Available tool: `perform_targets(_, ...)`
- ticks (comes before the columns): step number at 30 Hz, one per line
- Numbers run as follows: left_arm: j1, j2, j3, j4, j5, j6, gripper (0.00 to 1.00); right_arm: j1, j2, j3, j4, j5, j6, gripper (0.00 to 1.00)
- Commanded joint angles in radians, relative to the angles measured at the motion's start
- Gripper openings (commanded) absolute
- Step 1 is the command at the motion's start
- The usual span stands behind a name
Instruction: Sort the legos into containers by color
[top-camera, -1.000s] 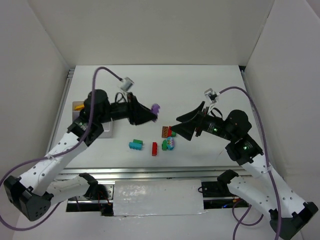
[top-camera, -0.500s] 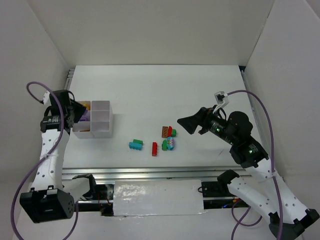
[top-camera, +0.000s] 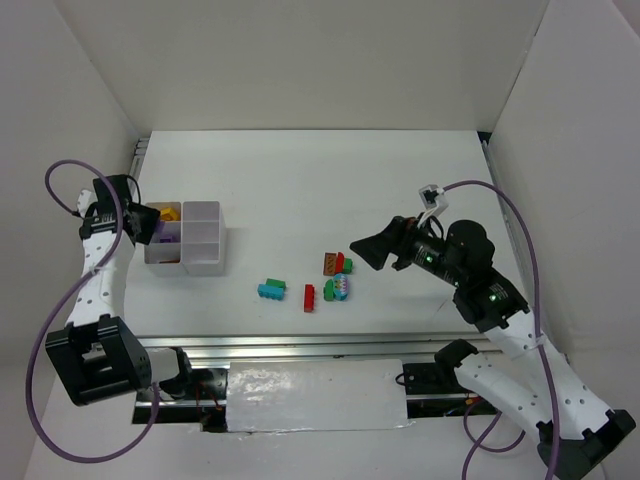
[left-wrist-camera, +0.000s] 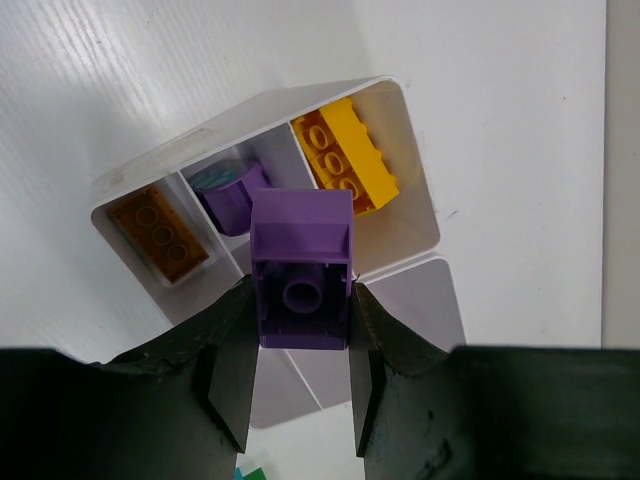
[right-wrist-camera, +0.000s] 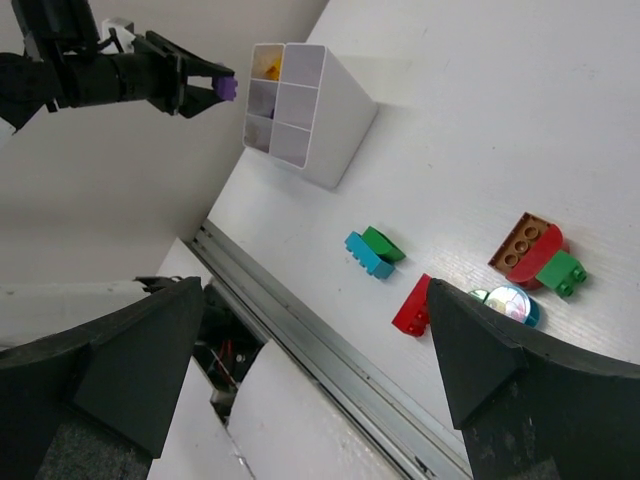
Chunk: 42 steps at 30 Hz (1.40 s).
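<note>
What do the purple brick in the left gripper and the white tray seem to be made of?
The purple brick looks like hard moulded plastic, smooth with a dull sheen: crisp edges, hollow underside with a round tube. The tray seems thin white plastic, perhaps slightly translucent: thin dividers, rounded moulded corners, soft shine on the rim.

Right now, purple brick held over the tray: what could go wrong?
The purple brick in the left gripper seems to hang over the compartment with the purple piece; released, it may still drop into the empty neighbour or perch on the wall.
</note>
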Motion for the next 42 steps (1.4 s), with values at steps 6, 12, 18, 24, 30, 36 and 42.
perform_targets(6, 0.009, 0.036, -0.051, 0.121, 0.045, -0.020, 0.00, -0.006, 0.028, -0.031, 0.055, -0.034, -0.013, 1.00)
perform_targets(12, 0.012, 0.069, -0.054, 0.127, 0.068, -0.025, 0.02, -0.004, 0.028, -0.028, 0.051, -0.039, -0.015, 1.00)
perform_targets(18, 0.014, 0.046, -0.078, 0.142, 0.059, -0.033, 0.27, -0.004, 0.028, -0.027, 0.049, -0.046, -0.015, 1.00)
perform_targets(24, 0.026, 0.064, -0.086, 0.147, 0.077, -0.031, 0.58, -0.004, 0.027, -0.022, 0.039, -0.049, -0.018, 1.00)
perform_targets(30, 0.035, 0.046, -0.087, 0.145, 0.087, -0.025, 0.70, -0.004, 0.031, -0.020, 0.037, -0.054, -0.019, 1.00)
perform_targets(36, 0.040, -0.072, -0.060, 0.136, 0.134, 0.050, 0.82, -0.003, 0.066, -0.023, 0.045, -0.054, -0.015, 1.00)
perform_targets(42, -0.036, -0.189, 0.032, 0.049, 0.211, 0.303, 1.00, 0.008, 0.308, 0.088, -0.151, 0.166, -0.004, 1.00)
